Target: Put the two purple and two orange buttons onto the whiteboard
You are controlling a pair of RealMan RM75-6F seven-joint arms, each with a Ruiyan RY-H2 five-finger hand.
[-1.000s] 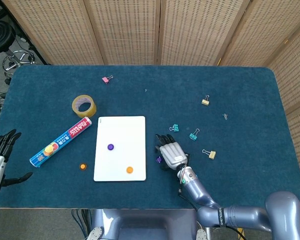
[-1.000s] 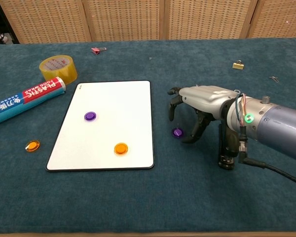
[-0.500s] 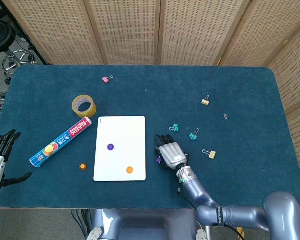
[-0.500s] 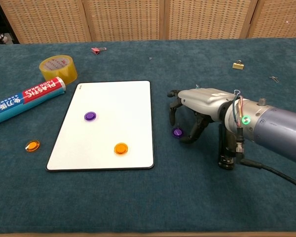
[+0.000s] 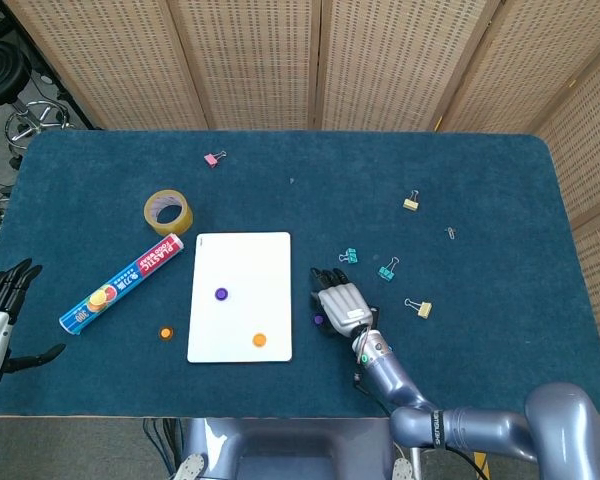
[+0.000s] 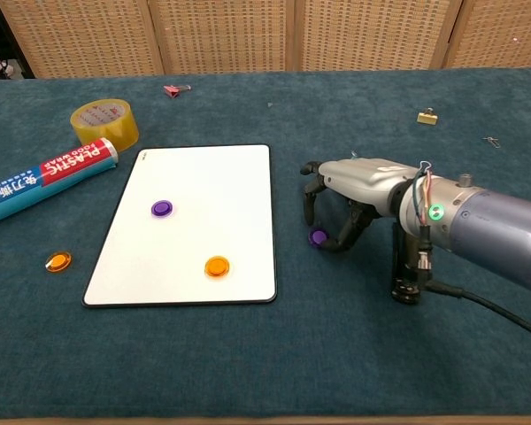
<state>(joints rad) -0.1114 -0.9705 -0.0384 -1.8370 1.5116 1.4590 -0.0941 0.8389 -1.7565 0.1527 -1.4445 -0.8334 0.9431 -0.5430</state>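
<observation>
Two buttons lie on the whiteboard (image 6: pixel 203 190); right hand (image 6: pixel 358 190) fingers (image 6: pixel 311 202) curl around, apparently pinching, a purple button (image 6: pixel 318 237).

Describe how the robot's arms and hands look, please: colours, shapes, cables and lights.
The right arm is a thick, rounded tube in glossy blue-grey metal. Near its wrist a small green light glows, thin coloured wires run along it, and a black cable trails onto the table. The right hand has a silver-grey back and black fingers. The left hand, at the edge of the head view, has the same silver and black.
</observation>
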